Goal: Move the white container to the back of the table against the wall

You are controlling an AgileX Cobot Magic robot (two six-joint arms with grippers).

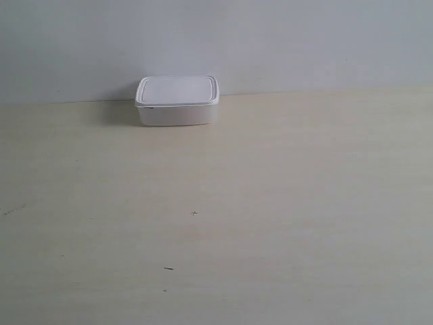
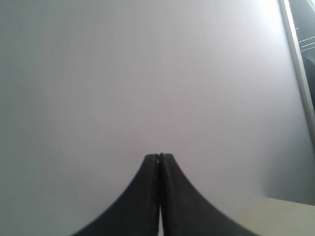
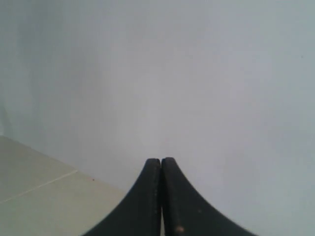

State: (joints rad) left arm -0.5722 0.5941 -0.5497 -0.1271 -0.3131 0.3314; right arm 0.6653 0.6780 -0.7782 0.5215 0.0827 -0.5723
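The white container (image 1: 177, 100), lid on, sits at the back of the cream table (image 1: 270, 203), right against the pale grey-blue wall (image 1: 304, 40), a little left of centre in the exterior view. Neither arm shows in that view. My left gripper (image 2: 159, 156) is shut with nothing between its black fingers and faces the bare wall (image 2: 147, 73). My right gripper (image 3: 161, 160) is shut too, empty, with the wall (image 3: 197, 73) ahead and a strip of table (image 3: 44, 191) to one side. The container appears in neither wrist view.
A few tiny dark specks (image 1: 194, 213) mark the table. A pale vertical frame edge (image 2: 298, 64) runs along one side of the left wrist view, with a corner of table (image 2: 285, 216) below it.
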